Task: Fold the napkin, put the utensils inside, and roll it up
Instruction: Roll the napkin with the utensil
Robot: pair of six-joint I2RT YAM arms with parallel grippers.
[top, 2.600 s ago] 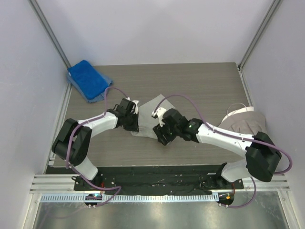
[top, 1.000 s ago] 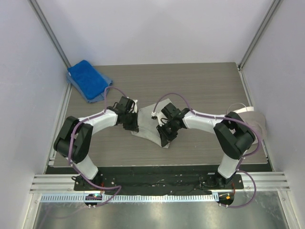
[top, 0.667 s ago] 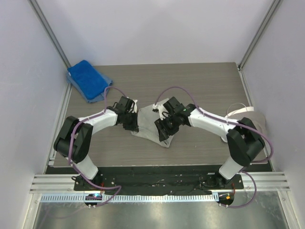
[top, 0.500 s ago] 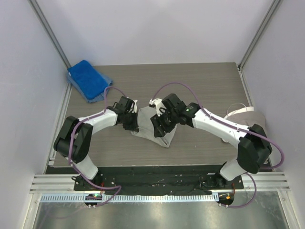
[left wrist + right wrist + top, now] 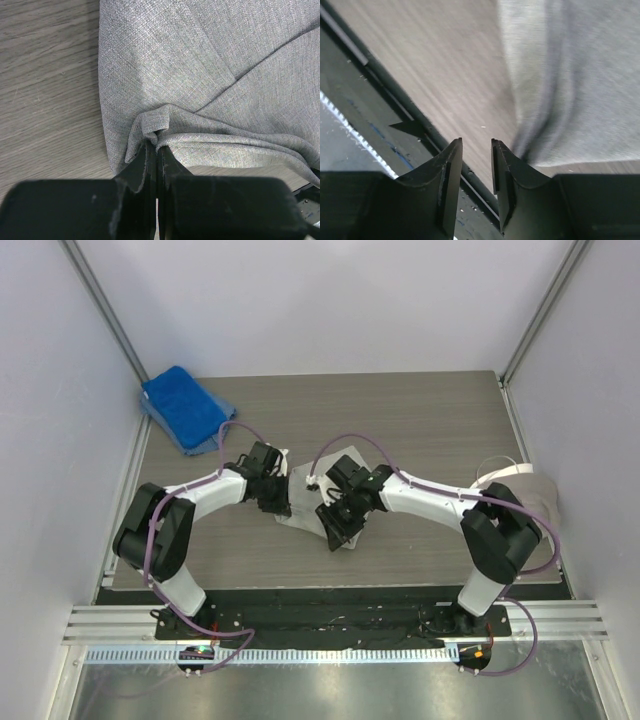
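The light grey napkin lies bunched and partly folded on the wooden table between my two grippers. My left gripper is shut on a pinched fold at the napkin's left edge; in the left wrist view the cloth spreads away from the fingertips in creases. My right gripper hovers over the napkin's near corner. Its jaws stand apart with nothing between them, and the napkin lies just to their right. The utensils are out of view.
A bright blue towel lies at the far left corner. A beige-grey cloth with a white edge sits at the right edge behind the right arm. The table's near edge and black rail run just under the right gripper.
The right gripper has partly closed, swung leftward and come down at the napkin's near corner. The napkin lies about as it did before. The left gripper has stayed put.
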